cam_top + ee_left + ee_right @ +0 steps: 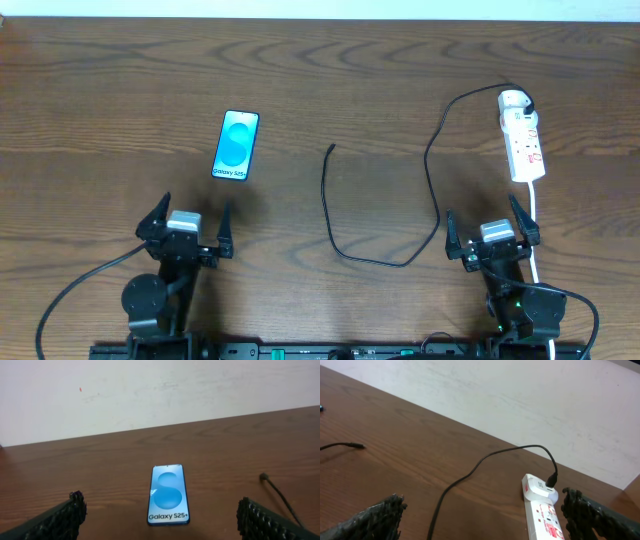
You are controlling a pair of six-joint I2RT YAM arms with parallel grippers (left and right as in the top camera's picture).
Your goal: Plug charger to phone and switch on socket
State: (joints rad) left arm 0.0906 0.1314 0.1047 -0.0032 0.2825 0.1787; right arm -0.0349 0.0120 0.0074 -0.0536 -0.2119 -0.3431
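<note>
Left pincer [196,206] and right pincer [482,208] both stand spread and empty over the surface [100,100]. Overhead, the phone [236,146] lies screen up ahead of the left pincer, its long axis running away from the robot, lettered end nearest. The charger [325,195] loops mid-surface, free tip pointing away, plug in the far end of the socket [524,145], which lies lengthwise ahead of the right pincer. Left wrist: phone [169,495] centred between the fingers [65,515], charger tip to its right. Right wrist: plug seated in the socket's [542,510] rounded end.

Glossy phone [236,146], wood-grain table [400,80]
</note>
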